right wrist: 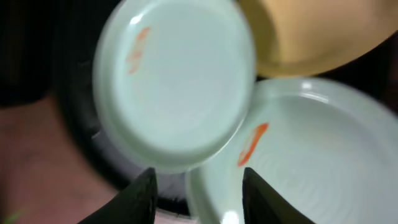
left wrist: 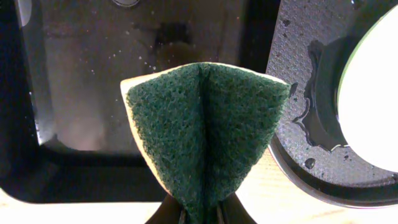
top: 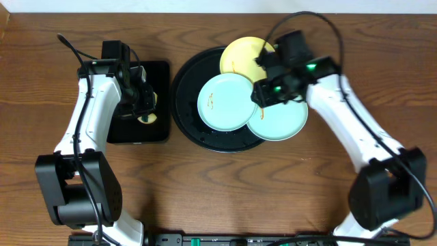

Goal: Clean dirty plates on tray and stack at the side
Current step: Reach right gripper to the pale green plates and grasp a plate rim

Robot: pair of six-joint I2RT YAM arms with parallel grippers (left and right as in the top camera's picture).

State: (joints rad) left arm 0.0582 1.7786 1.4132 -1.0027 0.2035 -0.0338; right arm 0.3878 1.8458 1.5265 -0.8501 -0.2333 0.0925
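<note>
Table [top: 225, 184]: bare wood lies open in front of both trays, between the arm bases.
Round tray [top: 183, 102]: centre; its left rim is just beside the rectangular tray [top: 160, 75].
Plates: overlapping on the round tray. The middle mint plate [top: 225, 102] lies inside, the right mint plate [top: 283, 123] overhangs the right rim, and the yellow plate [top: 239, 55] overhangs the far rim.
Sponge [left wrist: 205, 137]: folded, above the rectangular tray.
Left gripper [left wrist: 199, 214]: clamped on the sponge.
Right gripper [right wrist: 199, 177]: jaws apart, hovering above the mint plates' rims.

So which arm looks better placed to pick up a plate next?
The right, I'd say: the right tool hangs above the rims of the mint plates, fingers apart. The left tool sits over the rectangular tray, pinching a sponge.
</note>
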